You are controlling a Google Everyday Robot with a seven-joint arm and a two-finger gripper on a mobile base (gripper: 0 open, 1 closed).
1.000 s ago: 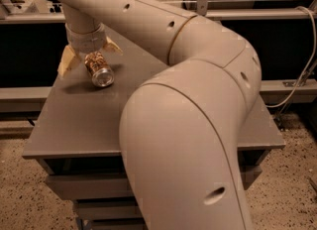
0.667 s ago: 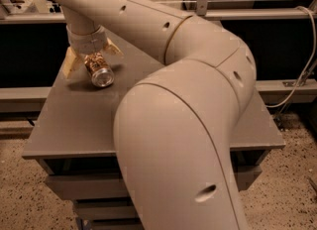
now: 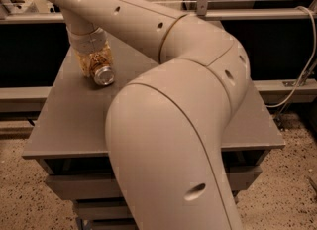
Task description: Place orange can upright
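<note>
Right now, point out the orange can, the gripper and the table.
orange can (image 3: 104,76): camera view, on its silver top.
gripper (image 3: 95,63): camera view, midway between its fingertips, around the can.
table (image 3: 64,125): camera view, bare top near its left edge.

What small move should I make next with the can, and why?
Probably finish closing on the can, then rotate the wrist until the orange can stands vertical. The gripper, at the far left corner of the table, is still closing around it as it lies tilted, silver top facing the camera, so releasing it unturned would likely leave it lying down.
</note>
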